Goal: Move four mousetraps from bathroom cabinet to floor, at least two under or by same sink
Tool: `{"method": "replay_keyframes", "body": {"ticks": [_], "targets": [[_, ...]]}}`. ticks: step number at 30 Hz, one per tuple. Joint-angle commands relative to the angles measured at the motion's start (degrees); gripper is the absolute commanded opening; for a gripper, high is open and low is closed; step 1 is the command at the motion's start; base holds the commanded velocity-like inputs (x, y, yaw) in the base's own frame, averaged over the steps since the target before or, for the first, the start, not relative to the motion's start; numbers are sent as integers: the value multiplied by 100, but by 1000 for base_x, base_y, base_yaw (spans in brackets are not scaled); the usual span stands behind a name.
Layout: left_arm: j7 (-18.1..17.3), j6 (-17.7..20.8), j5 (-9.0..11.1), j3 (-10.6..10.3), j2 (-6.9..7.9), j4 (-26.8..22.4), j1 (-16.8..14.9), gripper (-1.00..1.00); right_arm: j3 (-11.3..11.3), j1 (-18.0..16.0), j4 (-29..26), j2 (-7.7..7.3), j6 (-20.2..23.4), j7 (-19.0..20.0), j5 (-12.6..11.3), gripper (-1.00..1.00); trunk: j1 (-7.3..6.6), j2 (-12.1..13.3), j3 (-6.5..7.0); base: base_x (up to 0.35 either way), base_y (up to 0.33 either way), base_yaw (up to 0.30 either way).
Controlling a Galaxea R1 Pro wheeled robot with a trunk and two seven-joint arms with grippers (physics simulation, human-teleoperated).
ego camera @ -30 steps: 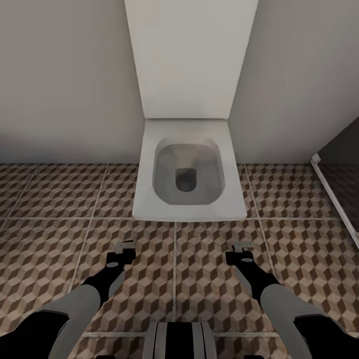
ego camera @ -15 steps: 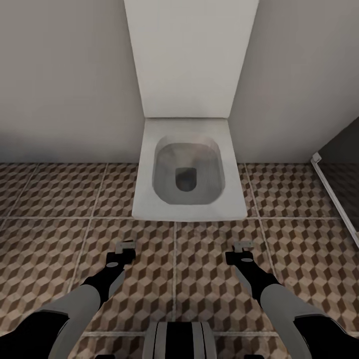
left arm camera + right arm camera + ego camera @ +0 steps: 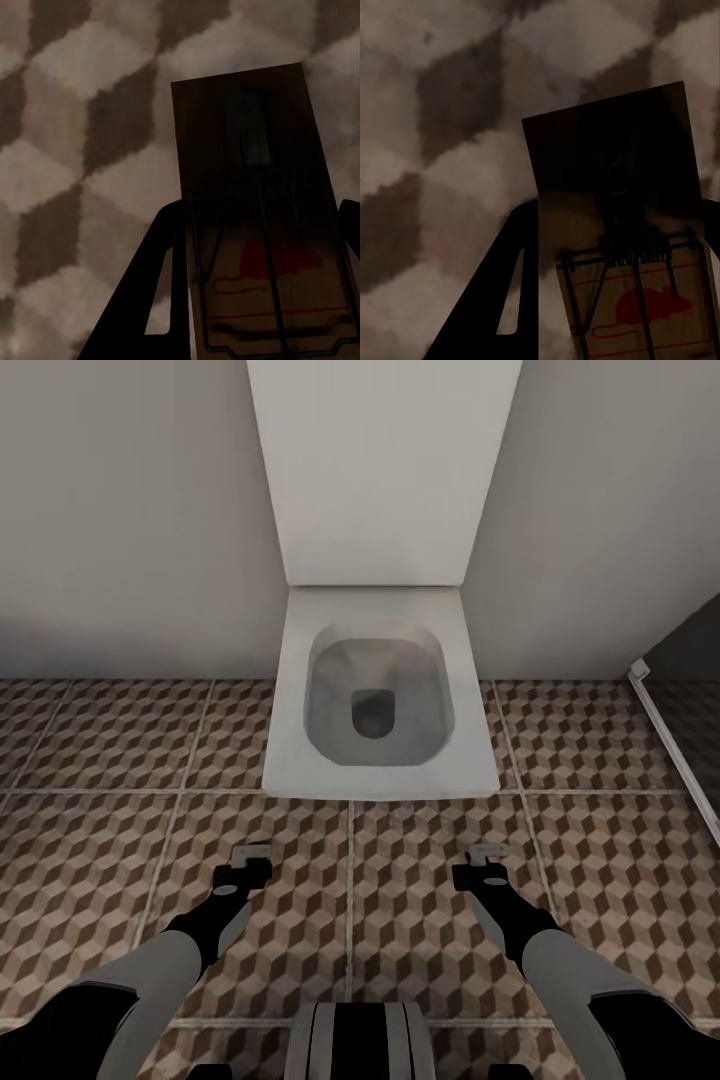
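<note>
In the left wrist view a dark-brown mousetrap (image 3: 251,180) with a red mouse print and wire bar sits between the black fingers (image 3: 142,292); my left gripper (image 3: 252,857) is shut on it. The right wrist view has another mousetrap (image 3: 611,172) held the same way between the fingers (image 3: 506,285) of my right gripper (image 3: 488,856). Both grippers hang low over the cube-patterned bathroom floor (image 3: 90,860), side by side, short of a toilet. The sink and the cabinet are out of view.
A white wall-hung toilet (image 3: 375,780) with its lid up stands straight ahead against a grey wall (image 3: 130,510). A dark panel with a white lower edge (image 3: 672,730) runs along the right. Tiled floor stretches to the left and right of the toilet.
The whole picture has shifted slightly, the toilet looming a little larger, so the camera moved. Both arms keep their pose and their hold.
</note>
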Motion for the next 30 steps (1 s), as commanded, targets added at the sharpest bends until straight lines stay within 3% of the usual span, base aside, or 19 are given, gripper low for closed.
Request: {"method": "replay_keyframes", "body": {"ticks": [1, 30], "targets": [[42, -20, 48, -54, 1, 2, -3, -100, 44, 0, -11, -3, 23, -15, -13, -100, -1, -1, -3, 0, 0, 0], [42, -20, 12, -58, 1, -22, -3, -100, 48, 0, -11, 3, 29, 26, 11, -100, -1, -1, -3, 0, 0, 0]]}}
